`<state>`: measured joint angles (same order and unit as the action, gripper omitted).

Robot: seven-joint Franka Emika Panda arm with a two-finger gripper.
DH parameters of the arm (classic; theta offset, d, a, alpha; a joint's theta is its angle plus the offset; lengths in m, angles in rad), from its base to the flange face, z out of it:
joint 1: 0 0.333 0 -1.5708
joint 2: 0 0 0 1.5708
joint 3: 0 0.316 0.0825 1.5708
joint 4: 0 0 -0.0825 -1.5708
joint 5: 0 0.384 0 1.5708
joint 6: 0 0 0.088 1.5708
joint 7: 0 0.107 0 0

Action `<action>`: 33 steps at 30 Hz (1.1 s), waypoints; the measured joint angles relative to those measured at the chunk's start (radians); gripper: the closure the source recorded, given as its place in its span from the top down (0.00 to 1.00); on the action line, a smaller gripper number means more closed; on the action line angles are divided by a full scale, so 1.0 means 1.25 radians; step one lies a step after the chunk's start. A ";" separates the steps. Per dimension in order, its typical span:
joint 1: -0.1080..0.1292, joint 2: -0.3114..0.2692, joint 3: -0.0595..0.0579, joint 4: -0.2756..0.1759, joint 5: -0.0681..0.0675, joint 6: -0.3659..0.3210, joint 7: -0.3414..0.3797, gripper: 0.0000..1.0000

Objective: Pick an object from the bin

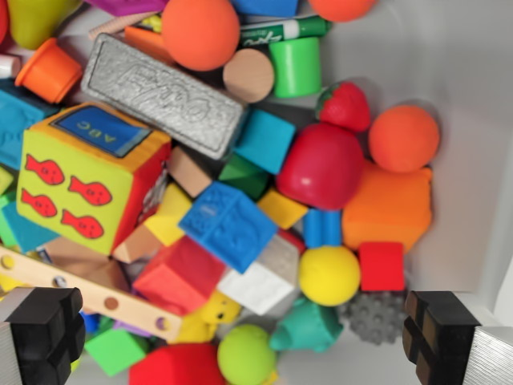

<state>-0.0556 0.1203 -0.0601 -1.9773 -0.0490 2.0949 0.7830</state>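
A: How does the pincer (256, 337) stand?

B: Spread wide, holding nothing; one black finger (40, 333) sits at the wrist view's lower left, the other at the lower right, above the white bin (473, 96)

A: What lies between them?

B: A green ball (246, 354), a teal shape (309, 325) and a grey studded piece (375, 317), with a yellow ball (329, 275) just beyond

A: And farther off?

B: A blue block (228, 224) ahead of the gap, a red apple-like toy (322, 166) past that, an orange ball (403, 138) toward the right finger's side, and a big yellow cube with red fish (76, 188) ahead of the left finger. A silver eraser (164, 96) lies tilted beyond the cube
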 joint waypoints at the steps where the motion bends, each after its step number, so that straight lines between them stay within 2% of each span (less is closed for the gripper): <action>1: 0.000 0.000 0.000 -0.001 0.000 0.000 0.002 1.00; 8: 0.006 0.003 0.002 -0.010 0.000 0.010 0.024 1.00; 20: 0.023 0.015 0.009 -0.037 0.006 0.048 0.094 1.00; 33: 0.053 0.043 0.019 -0.075 0.018 0.112 0.212 1.00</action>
<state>0.0107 0.1738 -0.0366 -2.0708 -0.0265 2.2344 1.0475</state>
